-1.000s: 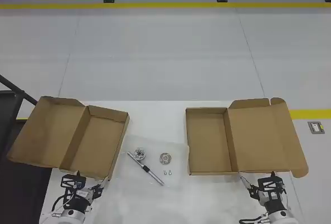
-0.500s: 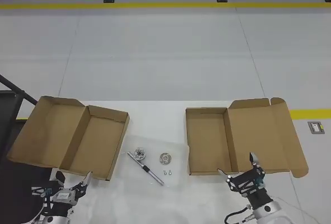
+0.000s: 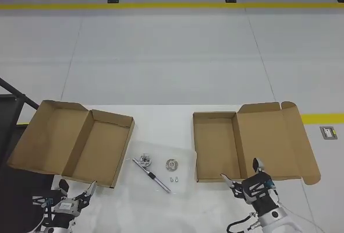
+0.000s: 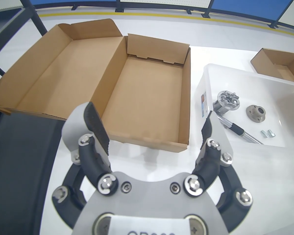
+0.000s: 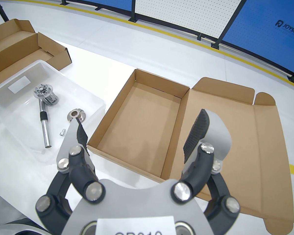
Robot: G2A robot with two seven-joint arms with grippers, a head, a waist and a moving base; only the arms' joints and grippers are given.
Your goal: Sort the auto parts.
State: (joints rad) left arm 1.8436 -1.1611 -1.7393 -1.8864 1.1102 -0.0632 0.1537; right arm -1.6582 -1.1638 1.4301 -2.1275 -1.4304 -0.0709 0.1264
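Now both end effectors are still wide open, holding nothing. The right end effector [image 3: 239,169] has slid inward along the front of the right brown cardboard box [image 3: 215,145]; the left end effector [image 3: 78,186] sits before the left brown cardboard box [image 3: 99,152]. The metal auto parts [image 4: 226,100] lie untouched in the clear plastic tray [image 4: 235,70] between: picking seems about to begin.

A white bench [image 3: 160,119] is carrying three things. An open cardboard box [image 3: 99,152] is lying on its left side, with the lid reaching past the bench's edge. A second open cardboard box [image 3: 217,145] is sitting on the right. A clear plastic tray [image 4: 279,91] is resting between them.
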